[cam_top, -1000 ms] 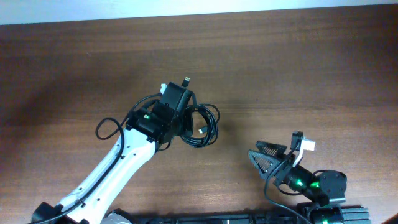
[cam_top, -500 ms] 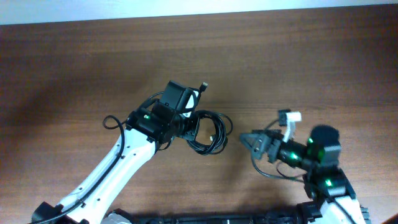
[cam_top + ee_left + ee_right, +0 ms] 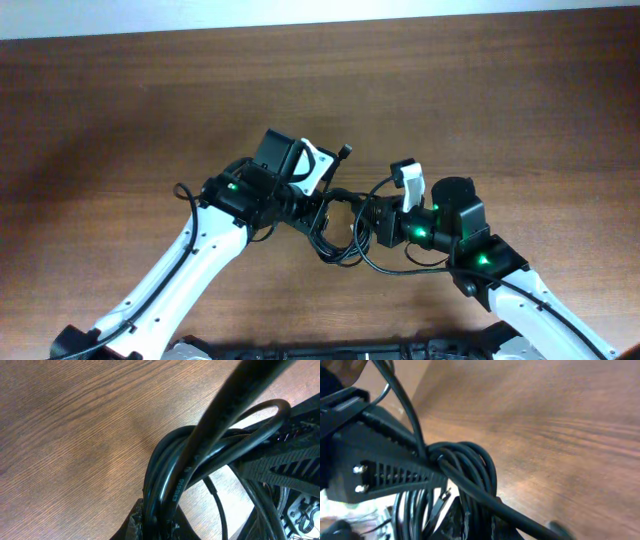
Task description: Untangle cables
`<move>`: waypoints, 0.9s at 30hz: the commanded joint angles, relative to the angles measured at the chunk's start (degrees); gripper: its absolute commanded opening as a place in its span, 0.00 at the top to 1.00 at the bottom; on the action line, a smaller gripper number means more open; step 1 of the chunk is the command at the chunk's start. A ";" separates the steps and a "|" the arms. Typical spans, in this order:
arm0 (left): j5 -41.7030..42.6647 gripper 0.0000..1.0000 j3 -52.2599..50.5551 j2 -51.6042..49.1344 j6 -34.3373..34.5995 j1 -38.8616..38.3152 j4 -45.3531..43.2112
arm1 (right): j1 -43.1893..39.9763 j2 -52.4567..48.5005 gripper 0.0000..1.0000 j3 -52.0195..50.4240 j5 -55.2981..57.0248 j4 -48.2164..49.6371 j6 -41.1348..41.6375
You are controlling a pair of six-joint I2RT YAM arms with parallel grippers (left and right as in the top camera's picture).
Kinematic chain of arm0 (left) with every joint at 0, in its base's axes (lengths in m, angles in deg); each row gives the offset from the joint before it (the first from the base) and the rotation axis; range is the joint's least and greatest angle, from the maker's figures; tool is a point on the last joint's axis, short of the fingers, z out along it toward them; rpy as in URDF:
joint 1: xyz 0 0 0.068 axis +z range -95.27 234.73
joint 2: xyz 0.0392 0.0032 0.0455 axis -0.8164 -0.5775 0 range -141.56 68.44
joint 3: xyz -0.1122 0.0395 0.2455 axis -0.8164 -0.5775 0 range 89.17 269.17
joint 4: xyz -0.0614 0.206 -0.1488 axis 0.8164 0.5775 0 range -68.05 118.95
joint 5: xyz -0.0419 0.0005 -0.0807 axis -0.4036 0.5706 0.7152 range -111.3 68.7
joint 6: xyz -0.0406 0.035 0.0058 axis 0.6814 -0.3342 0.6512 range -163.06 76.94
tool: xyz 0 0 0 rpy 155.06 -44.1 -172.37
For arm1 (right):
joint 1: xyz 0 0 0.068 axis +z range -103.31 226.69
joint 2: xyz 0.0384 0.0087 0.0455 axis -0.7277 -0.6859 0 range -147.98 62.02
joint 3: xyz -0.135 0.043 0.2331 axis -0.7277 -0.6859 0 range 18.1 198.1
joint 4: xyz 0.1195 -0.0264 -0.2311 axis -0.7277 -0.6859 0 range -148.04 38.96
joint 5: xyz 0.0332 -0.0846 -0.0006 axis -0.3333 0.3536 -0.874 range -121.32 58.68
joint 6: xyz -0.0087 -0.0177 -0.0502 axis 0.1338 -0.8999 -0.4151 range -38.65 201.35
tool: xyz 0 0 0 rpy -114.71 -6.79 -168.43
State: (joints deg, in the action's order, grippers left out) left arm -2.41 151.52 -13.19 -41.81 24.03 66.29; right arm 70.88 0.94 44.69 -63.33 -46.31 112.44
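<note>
The cables (image 3: pixel 335 228) are a bundle of thin black cords looped together above the brown table, between my two grippers. My left gripper (image 3: pixel 305 212) is shut on the bundle's left side. In the left wrist view the cords (image 3: pixel 170 475) rise out of the closed left gripper (image 3: pixel 160 529). From the right, my right gripper (image 3: pixel 363 220) is shut on the same bundle. The right wrist view shows the looped cables (image 3: pixel 470 467) pinched in the right gripper (image 3: pixel 477 527), with a small plug (image 3: pixel 445 495) hanging beside them. The cords hide the pads of both grippers.
A thicker black wire (image 3: pixel 395 268) loops from the right arm below the bundle. The other arm's ribbed black finger (image 3: pixel 385 477) shows close against the cables in each wrist view. Bare wood table (image 3: pixel 480 100) lies all around, and its far edge (image 3: pixel 320 28) meets a pale wall.
The right arm swung in from the lower right to the bundle and its jaws went from wide open to shut on the cords. The left gripper carried the bundle slightly rightward.
</note>
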 commanded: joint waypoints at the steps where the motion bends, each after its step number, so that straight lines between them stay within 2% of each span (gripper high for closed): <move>1: 5.35 1.00 0.15 1.01 -1.84 -0.63 -4.66 | 0.61 -0.26 0.96 1.09 -19.56 0.68 0.63; 3: 5.31 1.00 0.15 1.01 1.03 -0.63 -8.66 | 0.61 -0.26 0.96 1.09 -26.05 0.70 0.61; 4: 4.98 1.00 0.15 0.98 3.15 -0.59 -11.56 | 0.61 -0.26 0.96 1.09 -33.16 0.70 -1.55; 5: 0.33 1.00 0.15 0.98 6.47 -0.57 -13.14 | 0.59 -0.26 0.96 1.09 -39.06 0.70 -3.56; 6: -8.87 1.00 0.15 0.98 12.59 -0.44 -13.29 | 0.50 -0.26 0.96 1.09 -42.91 0.70 -5.77; 8: -21.84 1.00 0.15 0.98 22.12 0.52 -12.85 | 0.48 -0.26 0.96 1.09 -44.11 0.98 -7.91; 9: -24.83 1.00 0.15 0.98 24.72 1.05 -12.83 | 0.48 -0.26 0.96 1.09 -44.06 3.06 -8.37; 13: -24.09 1.00 0.13 0.96 25.27 2.38 -11.10 | 0.48 -0.26 0.96 1.09 -44.06 17.22 -4.26; 15: -24.04 1.00 0.15 0.96 25.29 2.38 -8.50 | 0.50 -0.26 0.96 1.09 -43.12 20.17 -3.58; 21: -20.76 1.00 0.13 0.96 25.29 2.38 -3.13 | 0.50 -1.44 0.96 1.07 -34.07 19.15 -3.58; 27: -17.14 1.00 0.15 0.96 26.27 2.36 0.31 | 0.48 -1.66 0.96 1.07 -33.22 16.55 -3.56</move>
State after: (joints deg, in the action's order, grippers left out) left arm -22.21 150.80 -12.27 -17.35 26.37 66.77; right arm 71.18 -0.46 44.95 -98.00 -29.77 109.25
